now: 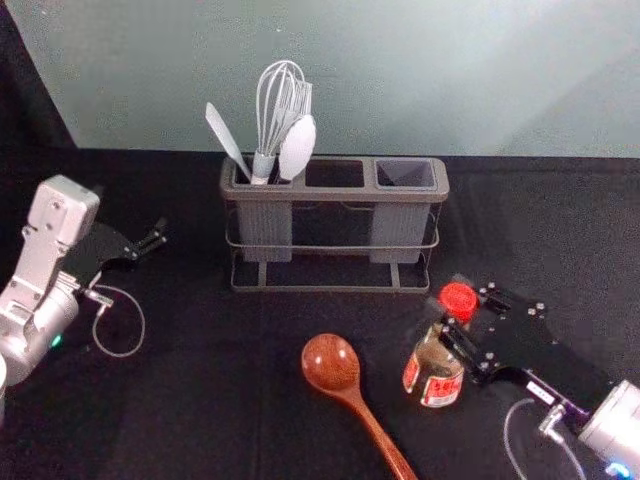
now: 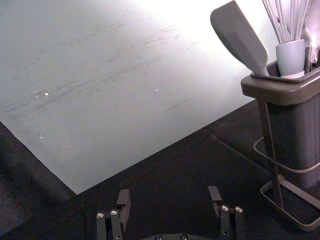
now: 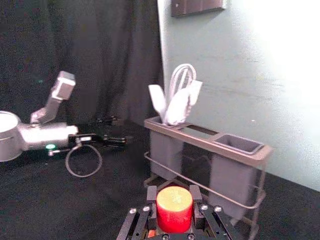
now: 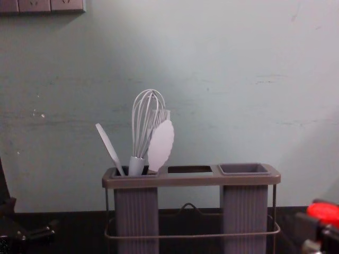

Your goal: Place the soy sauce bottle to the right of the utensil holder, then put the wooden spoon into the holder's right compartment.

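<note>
Right claw [image 3: 174,196]: clamped on bottle [image 1: 437,362], near right; you steer it clear of the holder's [image 1: 335,194] right end, lower upright. Left claw [image 2: 169,194]: apart, left.

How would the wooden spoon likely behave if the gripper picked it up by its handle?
The wooden spoon should stay stiff, being solid-looking wood. Its wide bowl probably outweighs the slim handle, so it may dip bowl-first. The glossy finish could let it twist between fingers.
</note>
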Controlling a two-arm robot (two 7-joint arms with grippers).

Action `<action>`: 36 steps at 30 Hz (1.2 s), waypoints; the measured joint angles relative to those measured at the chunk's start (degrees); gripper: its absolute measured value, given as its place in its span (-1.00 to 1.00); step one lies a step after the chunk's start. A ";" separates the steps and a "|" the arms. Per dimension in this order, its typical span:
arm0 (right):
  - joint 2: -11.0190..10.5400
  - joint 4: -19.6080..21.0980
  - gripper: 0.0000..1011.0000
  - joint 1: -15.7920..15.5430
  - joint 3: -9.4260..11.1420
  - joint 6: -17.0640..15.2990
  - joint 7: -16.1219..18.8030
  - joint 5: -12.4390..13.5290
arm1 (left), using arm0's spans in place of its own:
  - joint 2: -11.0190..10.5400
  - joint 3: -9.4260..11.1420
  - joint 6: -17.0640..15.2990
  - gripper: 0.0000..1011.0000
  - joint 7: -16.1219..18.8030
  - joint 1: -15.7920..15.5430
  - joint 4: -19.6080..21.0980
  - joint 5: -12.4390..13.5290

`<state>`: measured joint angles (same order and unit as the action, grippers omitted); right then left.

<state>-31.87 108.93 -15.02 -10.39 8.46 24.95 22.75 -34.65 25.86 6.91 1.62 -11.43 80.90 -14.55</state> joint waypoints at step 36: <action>1.20 -6.37 -0.22 5.25 5.80 -1.36 -1.26 1.22 | 0.00 0.00 0.00 1.00 0.00 0.00 0.00 0.00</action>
<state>-30.67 102.55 -9.77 -4.59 7.10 23.68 23.98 -34.65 25.86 6.91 1.62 -11.43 80.90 -14.55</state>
